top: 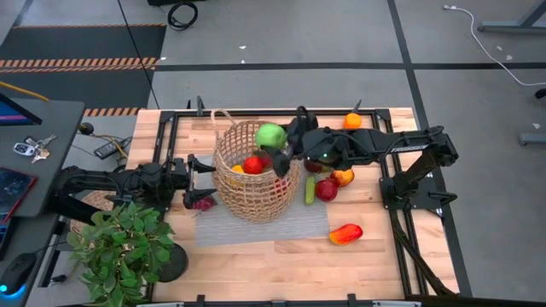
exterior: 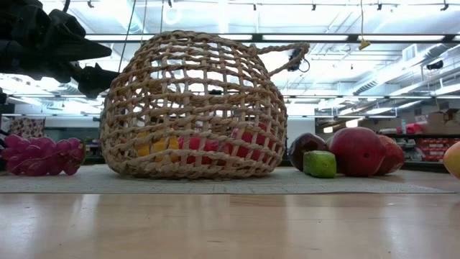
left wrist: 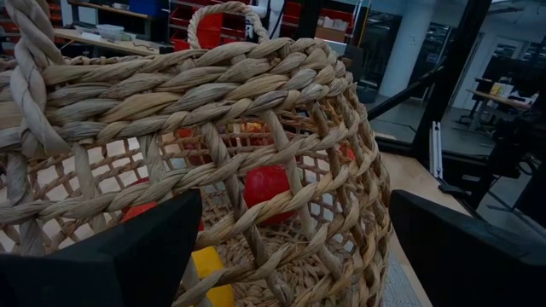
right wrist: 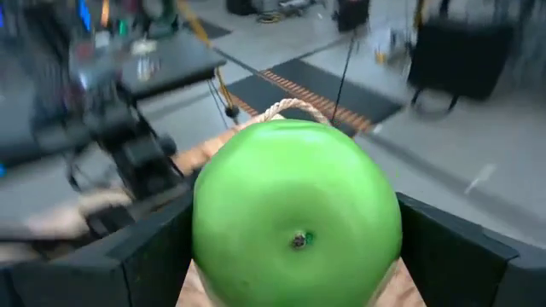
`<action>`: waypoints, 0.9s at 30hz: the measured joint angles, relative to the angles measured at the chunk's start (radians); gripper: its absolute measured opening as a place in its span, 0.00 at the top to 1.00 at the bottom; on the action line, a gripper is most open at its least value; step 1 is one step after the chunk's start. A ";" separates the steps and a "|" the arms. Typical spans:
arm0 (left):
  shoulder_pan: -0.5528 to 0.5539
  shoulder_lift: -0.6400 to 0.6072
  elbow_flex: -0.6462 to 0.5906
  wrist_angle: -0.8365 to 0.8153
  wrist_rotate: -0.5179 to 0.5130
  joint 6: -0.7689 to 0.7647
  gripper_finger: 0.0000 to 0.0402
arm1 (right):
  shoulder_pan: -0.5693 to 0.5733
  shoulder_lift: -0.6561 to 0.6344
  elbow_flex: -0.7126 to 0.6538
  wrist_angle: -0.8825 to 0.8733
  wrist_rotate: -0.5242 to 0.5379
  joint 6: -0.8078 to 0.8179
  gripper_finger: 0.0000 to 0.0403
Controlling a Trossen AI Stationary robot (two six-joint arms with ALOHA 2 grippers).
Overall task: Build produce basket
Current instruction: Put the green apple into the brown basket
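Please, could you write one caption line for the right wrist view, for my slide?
Right tool holds a green apple between its fingers, in front of the wicker basket's loop handle.

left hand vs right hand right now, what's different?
The left hand is empty, its fingers open beside the basket at the wall facing that arm; the right hand is closed around a green apple.
The left hand sits low by the basket wall; the right hand is up over the basket rim, on the far side.
Shared: both are dark two-finger hands at the same basket, which already holds some produce.
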 joint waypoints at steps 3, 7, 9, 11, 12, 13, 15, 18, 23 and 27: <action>0.000 0.000 0.000 0.000 0.000 0.000 0.04 | -0.004 0.000 0.000 0.000 -0.002 0.278 0.08; 0.000 0.000 0.000 0.000 0.000 0.000 0.04 | -0.008 0.000 0.000 0.000 -0.043 0.549 0.08; 0.000 0.000 0.000 0.000 0.000 0.000 0.04 | -0.014 0.000 0.000 0.002 -0.085 0.589 0.08; 0.000 0.000 0.000 0.000 0.000 0.000 0.04 | -0.022 0.000 0.000 0.013 -0.134 0.590 0.08; 0.000 0.000 0.000 0.000 0.000 0.000 0.04 | -0.025 0.000 0.000 0.019 -0.158 0.582 0.08; 0.000 0.000 0.000 0.000 0.000 0.000 0.04 | -0.028 0.000 0.000 0.026 -0.181 0.572 0.08; 0.000 0.000 0.000 0.000 0.000 0.000 0.04 | -0.034 0.000 0.000 0.044 -0.216 0.550 0.08; 0.000 0.000 0.000 0.000 0.000 0.000 0.04 | -0.036 0.000 0.000 0.076 -0.229 0.520 0.08; 0.000 0.000 0.000 0.000 0.000 0.000 0.04 | -0.035 0.000 -0.001 0.163 -0.230 0.585 0.08; 0.000 0.000 0.000 0.000 0.000 0.000 0.04 | -0.034 0.000 -0.001 0.268 -0.287 0.709 0.08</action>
